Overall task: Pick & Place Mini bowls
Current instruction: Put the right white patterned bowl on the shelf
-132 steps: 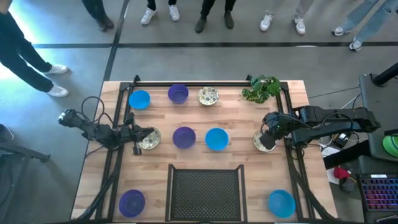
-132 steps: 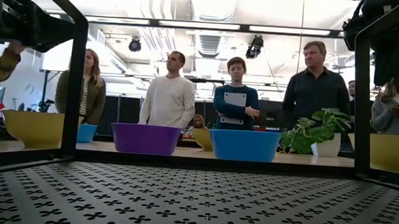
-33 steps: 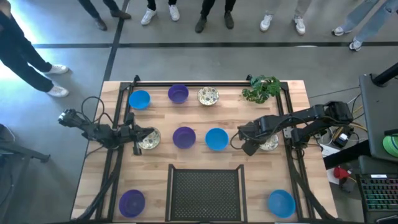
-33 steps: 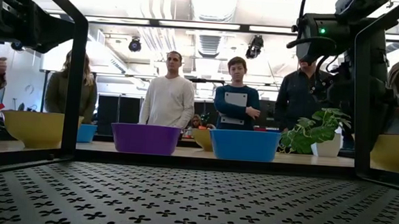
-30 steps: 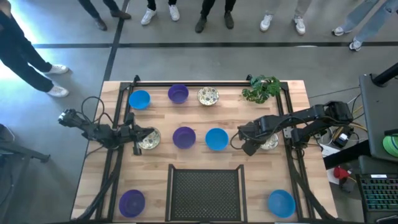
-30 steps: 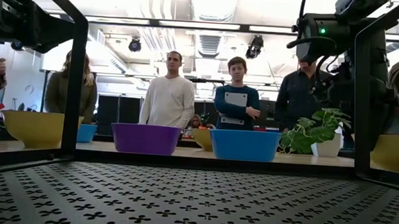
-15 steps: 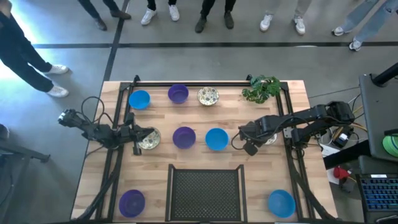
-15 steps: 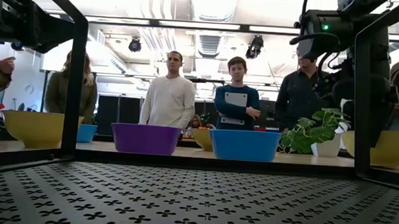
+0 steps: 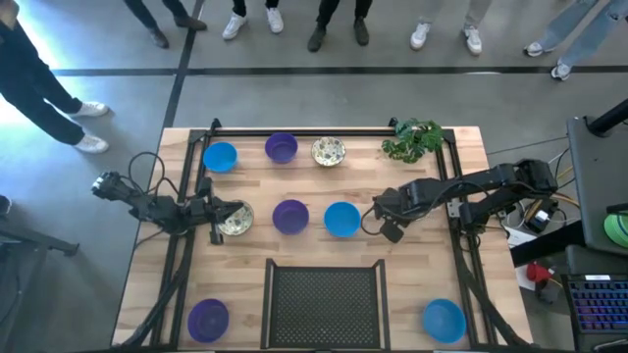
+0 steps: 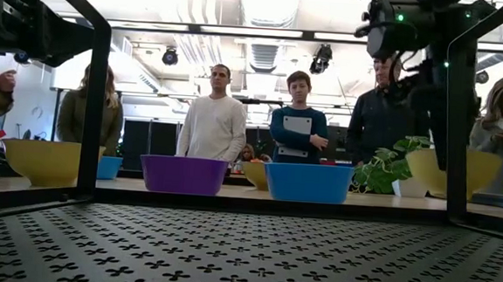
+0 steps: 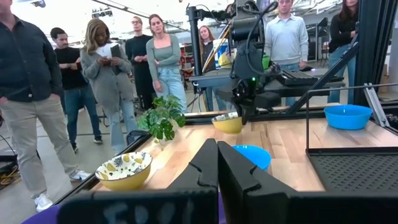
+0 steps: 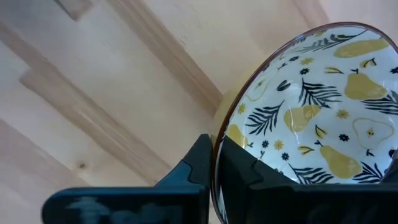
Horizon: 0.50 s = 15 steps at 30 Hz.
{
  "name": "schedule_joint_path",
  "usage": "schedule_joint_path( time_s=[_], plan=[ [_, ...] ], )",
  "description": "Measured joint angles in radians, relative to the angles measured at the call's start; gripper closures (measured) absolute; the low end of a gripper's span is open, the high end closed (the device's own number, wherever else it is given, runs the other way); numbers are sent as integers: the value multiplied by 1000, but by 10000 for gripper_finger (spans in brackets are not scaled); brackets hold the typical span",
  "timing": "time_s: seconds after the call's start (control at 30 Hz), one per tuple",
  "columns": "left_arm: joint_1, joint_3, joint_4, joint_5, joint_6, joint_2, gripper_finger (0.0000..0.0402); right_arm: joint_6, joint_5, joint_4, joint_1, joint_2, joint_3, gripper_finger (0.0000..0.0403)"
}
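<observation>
right gripper point(image 9: 386, 224) pinched on the rim of a patterned cream bowl point(image 12: 311, 112), one finger inside the lip and one outside (clear in the right wrist view, where the pear-and-leaf pattern fills the frame). bowl lifted off the wood, hanging clear of the table point(image 9: 392, 294) in the low view and in the left wrist view. carried right of the centre blue bowl point(image 9: 341, 219), close beside it and above the table's middle band.

key relation: black mesh tray point(image 9: 326, 304) lying toward the front edge from the held bowl, and a little toward the left arm's side. probably the drop place, though the task line names none. right arm plainly the nearer one. bowl roughly round, so no long axis to line up; only the rim pinch matters, with the bowl hanging off to one side of the fingers and likely to tilt on release.

left gripper point(image 9: 218, 218) parked over the other patterned bowl point(image 9: 236, 219) by the left frame post, fingers pressed together with nothing between them in its own wrist view.

other bowls undisturbed: purple bowl point(image 9: 289, 216) at centre, three more along the far edge beside the plant point(image 9: 412, 139), one at each front corner. people standing beyond the far edge.
</observation>
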Motion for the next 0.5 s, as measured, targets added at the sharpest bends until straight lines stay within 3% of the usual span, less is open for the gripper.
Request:
schedule_joint_path(
  time_s=[0.5],
  plan=[
    [0, 0, 0, 0, -6, 0, 402, -135, 24, -36, 0, 0, 152, 391]
  ],
)
